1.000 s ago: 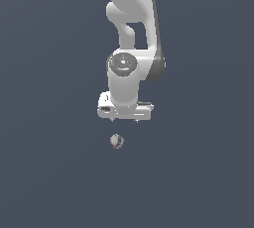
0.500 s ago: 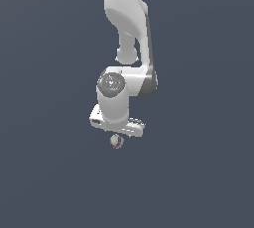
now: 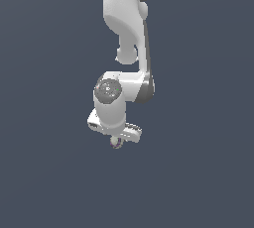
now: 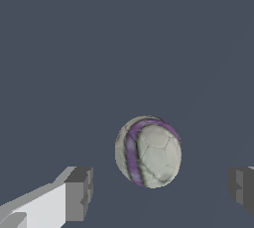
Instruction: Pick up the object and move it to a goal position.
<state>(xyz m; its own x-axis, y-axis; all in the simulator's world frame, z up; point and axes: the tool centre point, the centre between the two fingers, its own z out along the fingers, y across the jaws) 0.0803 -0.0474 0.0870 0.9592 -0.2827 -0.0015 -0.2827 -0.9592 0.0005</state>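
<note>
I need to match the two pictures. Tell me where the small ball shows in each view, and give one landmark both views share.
Exterior view: the ball peeks out just under the white gripper, low in the picture's middle, partly hidden by it.
Wrist view: the ball shows in the space between the two gripper fingers, apart from both, its purple stripe facing the camera.
Shared landmark: the gripper, open around the ball.

ball between the spread fingers, touching neither, gripper directly above

Purple-striped ball between spread jaws, touching neither.
</note>
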